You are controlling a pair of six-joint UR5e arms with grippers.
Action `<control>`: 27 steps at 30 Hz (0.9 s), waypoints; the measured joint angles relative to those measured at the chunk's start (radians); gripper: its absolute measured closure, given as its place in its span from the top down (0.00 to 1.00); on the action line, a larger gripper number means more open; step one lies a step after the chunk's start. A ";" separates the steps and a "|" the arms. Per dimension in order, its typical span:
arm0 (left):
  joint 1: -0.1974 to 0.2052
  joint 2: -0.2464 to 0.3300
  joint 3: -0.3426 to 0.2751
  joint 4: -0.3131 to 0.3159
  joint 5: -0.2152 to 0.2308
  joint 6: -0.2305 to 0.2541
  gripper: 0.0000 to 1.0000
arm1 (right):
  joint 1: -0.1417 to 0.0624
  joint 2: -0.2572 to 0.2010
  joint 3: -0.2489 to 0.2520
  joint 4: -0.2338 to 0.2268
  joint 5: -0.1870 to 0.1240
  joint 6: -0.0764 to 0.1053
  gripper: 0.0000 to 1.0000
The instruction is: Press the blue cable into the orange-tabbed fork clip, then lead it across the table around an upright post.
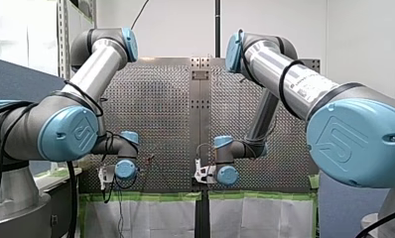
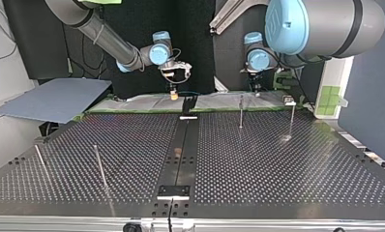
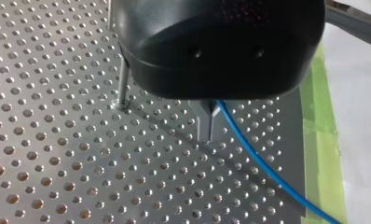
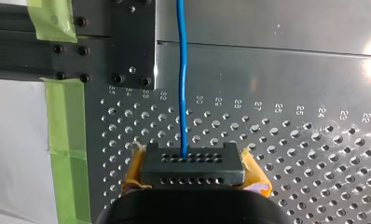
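Note:
The blue cable [image 3: 263, 163] is pinched in the metal fingers of my left gripper [image 3: 207, 127], which is shut on it just above the perforated plate, and it trails away behind toward the green-taped edge. A thin upright post [image 3: 123, 86] stands beside that gripper. In the right wrist view the blue cable [image 4: 182, 84] runs straight ahead from my right gripper [image 4: 193, 151], whose yellow-padded black tips are shut on it. Across the table, my right gripper [image 2: 173, 93] hangs just beside the black fork clip [image 2: 189, 103] at the far middle edge, and my left gripper [image 2: 256, 90] is further right.
Two upright posts [image 2: 241, 111] [image 2: 291, 118] stand at the top view's far right, below my left gripper. Two more posts [image 2: 99, 166] [image 2: 40, 162] lean at its near left. A dark centre strip [image 2: 181, 154] splits the perforated table. Green tape [image 4: 65, 121] lines the table's edge.

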 joint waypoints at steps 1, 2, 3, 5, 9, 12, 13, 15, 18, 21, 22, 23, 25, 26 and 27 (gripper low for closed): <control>-0.001 0.002 0.000 -0.001 0.000 0.001 0.00 | 0.000 0.000 0.000 0.003 0.003 -0.002 0.00; -0.001 0.003 0.000 -0.001 0.000 0.001 0.00 | 0.001 0.000 0.000 0.006 0.008 -0.003 0.00; -0.002 0.004 0.000 -0.001 0.000 0.003 0.00 | 0.001 0.000 0.000 0.010 0.016 -0.005 0.00; -0.004 0.006 -0.001 -0.001 -0.001 0.007 0.00 | 0.001 0.000 0.000 0.017 0.028 -0.009 0.00; -0.010 0.007 -0.002 -0.002 -0.001 0.016 0.00 | 0.002 0.000 0.000 0.030 0.048 -0.018 0.00; -0.015 0.015 -0.018 0.004 -0.003 0.022 0.00 | 0.002 0.000 0.001 0.032 0.052 -0.021 0.00; -0.016 0.022 -0.028 0.012 -0.003 0.024 0.00 | 0.003 0.000 0.001 0.033 0.053 -0.021 0.00; -0.018 0.033 -0.045 0.027 -0.002 0.028 0.00 | 0.004 0.000 0.001 0.033 0.054 -0.022 0.00; -0.019 0.042 -0.066 0.052 0.000 0.032 0.00 | 0.007 0.000 0.002 0.032 0.056 -0.024 0.00; -0.019 0.045 -0.074 0.062 0.000 0.035 0.00 | 0.010 0.000 0.002 0.031 0.058 -0.027 0.00; -0.019 0.045 -0.075 0.065 0.000 0.037 0.00 | 0.011 0.000 0.002 0.031 0.059 -0.028 0.00; -0.019 0.045 -0.075 0.066 0.001 0.037 0.00 | 0.011 0.000 0.002 0.030 0.059 -0.028 0.00; -0.018 0.046 -0.075 0.069 0.001 0.037 0.00 | 0.011 0.000 0.002 0.028 0.059 -0.028 0.00; -0.017 0.046 -0.075 0.071 0.002 0.037 0.00 | 0.010 0.000 0.002 0.026 0.059 -0.028 0.00; -0.016 0.046 -0.075 0.073 0.003 0.037 0.00 | 0.009 0.000 0.002 0.024 0.058 -0.027 0.00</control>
